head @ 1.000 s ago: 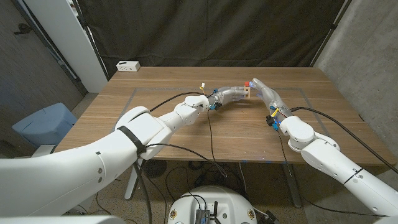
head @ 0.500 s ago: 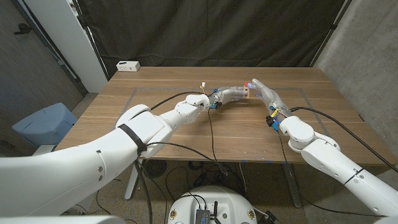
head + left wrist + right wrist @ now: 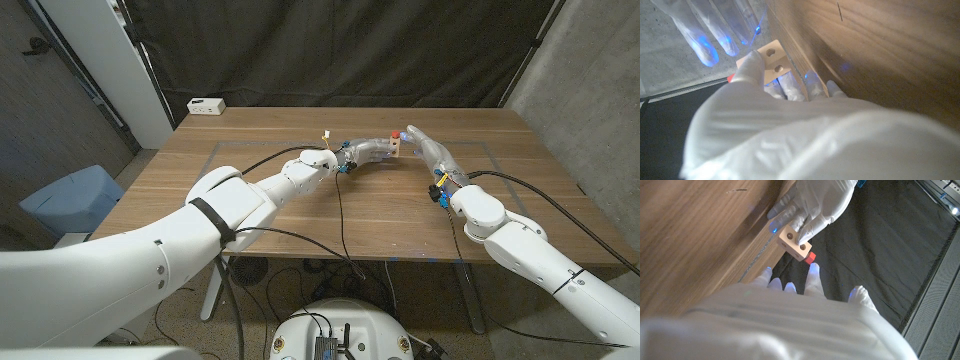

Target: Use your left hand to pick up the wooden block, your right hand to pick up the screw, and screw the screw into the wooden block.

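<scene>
Little is changing since the earlier frames: the left hand (image 3: 368, 151) is still gripping the small pale wooden block (image 3: 397, 148) above the worktop (image 3: 300, 210), while the right hand (image 3: 428, 150), fingers apart, is nearing its red-headed screw (image 3: 810, 257), suggesting turning continues.

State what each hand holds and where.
Left hand grips the block by its sides. Right hand is open beside the red screw, not holding it.
</scene>
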`<state>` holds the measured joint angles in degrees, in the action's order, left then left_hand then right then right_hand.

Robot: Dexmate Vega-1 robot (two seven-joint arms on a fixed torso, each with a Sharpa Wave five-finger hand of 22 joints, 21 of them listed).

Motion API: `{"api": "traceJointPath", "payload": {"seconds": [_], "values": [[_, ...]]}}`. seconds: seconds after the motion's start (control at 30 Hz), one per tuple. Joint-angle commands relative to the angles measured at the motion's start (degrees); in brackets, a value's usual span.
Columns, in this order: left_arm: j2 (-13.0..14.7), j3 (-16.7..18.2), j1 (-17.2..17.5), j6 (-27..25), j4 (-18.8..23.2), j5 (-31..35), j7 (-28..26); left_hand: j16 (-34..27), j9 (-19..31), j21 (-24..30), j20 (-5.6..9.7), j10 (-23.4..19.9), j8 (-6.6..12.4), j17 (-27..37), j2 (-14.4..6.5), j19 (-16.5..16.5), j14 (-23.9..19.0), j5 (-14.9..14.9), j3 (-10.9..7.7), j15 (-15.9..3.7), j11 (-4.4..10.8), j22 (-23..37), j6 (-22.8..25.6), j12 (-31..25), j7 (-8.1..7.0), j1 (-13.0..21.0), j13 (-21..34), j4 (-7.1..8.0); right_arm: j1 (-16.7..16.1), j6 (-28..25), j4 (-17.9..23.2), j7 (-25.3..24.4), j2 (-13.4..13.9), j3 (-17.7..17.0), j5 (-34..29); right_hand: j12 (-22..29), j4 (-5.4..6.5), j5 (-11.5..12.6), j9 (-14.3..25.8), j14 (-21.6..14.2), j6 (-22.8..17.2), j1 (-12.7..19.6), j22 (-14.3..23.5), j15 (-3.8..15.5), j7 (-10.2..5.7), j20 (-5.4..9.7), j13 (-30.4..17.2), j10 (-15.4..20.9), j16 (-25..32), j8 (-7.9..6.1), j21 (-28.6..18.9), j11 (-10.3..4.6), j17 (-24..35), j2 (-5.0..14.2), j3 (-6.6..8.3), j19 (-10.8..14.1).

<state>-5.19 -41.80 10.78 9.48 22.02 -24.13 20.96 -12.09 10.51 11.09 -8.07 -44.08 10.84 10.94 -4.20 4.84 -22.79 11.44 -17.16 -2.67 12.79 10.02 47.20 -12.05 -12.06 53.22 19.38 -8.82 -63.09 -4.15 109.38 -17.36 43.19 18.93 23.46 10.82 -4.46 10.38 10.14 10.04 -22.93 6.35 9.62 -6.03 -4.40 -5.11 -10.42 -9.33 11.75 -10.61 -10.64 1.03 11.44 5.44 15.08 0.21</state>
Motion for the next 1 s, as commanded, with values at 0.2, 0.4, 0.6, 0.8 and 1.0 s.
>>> {"api": "traceJointPath", "payload": {"seconds": [0.2,0.4,0.6,0.8,1.0], "values": [[0.74,-0.48,0.21,-1.39,1.60,-0.08,-0.60,-0.14,0.33,0.33,-0.04,-0.24,0.49,0.14,0.00,-0.07,-0.14,0.31,-0.27,-3.30,-0.21,0.25,0.97,-0.42,0.39,-0.44,0.05,0.14,1.73,-0.09,-3.16,-0.69,-1.17,-0.42,0.64,0.32,-0.01,0.34,0.07,3.70,0.44,0.09,0.16,-0.25,0.20,-0.19,-0.05,-0.08,0.08,0.18,-0.43,-0.20,0.22,0.10,0.52,0.38],[0.57,-0.53,0.06,-1.05,1.11,-0.07,-0.48,-0.14,0.33,0.33,-0.03,-0.23,0.49,0.14,0.00,-0.08,-0.13,0.32,-0.28,-3.31,-0.21,0.25,0.96,-0.41,0.34,-0.40,0.06,0.11,2.78,0.29,-4.41,0.03,-1.42,-0.16,0.87,0.22,-0.01,0.33,0.07,3.74,1.18,0.03,0.16,-0.26,0.14,-0.16,-0.05,-0.29,0.06,0.43,-0.41,-0.12,0.22,0.03,0.52,0.38],[0.20,-0.51,-0.21,-0.44,0.23,-0.13,-0.29,-0.15,0.33,0.32,-0.02,-0.17,0.49,0.15,-0.02,-0.09,-0.13,0.31,-0.27,-3.26,-0.21,0.25,0.97,-0.39,0.42,-0.40,0.05,0.12,3.61,0.66,-5.39,0.76,-1.63,0.07,1.23,0.05,0.09,0.30,0.07,3.95,2.56,-0.24,0.16,-0.31,0.15,-0.23,-0.06,-0.77,0.00,0.78,-0.35,0.09,0.29,-0.14,0.44,0.30],[-0.42,-0.39,-0.56,0.53,-1.23,-0.26,0.09,-0.14,0.33,0.32,0.00,-0.19,0.49,0.15,0.00,-0.10,-0.11,0.31,-0.26,-3.29,-0.21,0.25,0.96,-0.39,0.34,-0.43,0.06,0.12,4.41,1.08,-6.38,1.41,-2.00,0.42,1.58,-0.13,0.17,0.28,0.07,4.30,3.58,-0.47,0.16,-0.42,0.33,-0.33,-0.07,-1.32,-0.10,0.93,-0.27,0.25,0.34,-0.28,0.36,0.11],[-0.58,-0.28,-0.66,1.55,-1.83,-0.30,0.78,-0.16,0.33,0.30,0.01,-0.21,0.47,0.17,-0.05,-0.15,-0.11,0.31,-0.26,-3.24,-0.21,0.25,0.91,-0.40,0.29,-0.50,0.06,0.18,5.52,1.22,-7.43,2.12,-2.43,1.11,1.67,-0.14,0.23,0.27,0.08,4.37,3.78,-0.62,0.16,-0.46,0.03,-0.39,-0.07,-1.43,-0.11,0.86,-0.26,0.37,0.37,-0.35,0.30,0.07]]}}
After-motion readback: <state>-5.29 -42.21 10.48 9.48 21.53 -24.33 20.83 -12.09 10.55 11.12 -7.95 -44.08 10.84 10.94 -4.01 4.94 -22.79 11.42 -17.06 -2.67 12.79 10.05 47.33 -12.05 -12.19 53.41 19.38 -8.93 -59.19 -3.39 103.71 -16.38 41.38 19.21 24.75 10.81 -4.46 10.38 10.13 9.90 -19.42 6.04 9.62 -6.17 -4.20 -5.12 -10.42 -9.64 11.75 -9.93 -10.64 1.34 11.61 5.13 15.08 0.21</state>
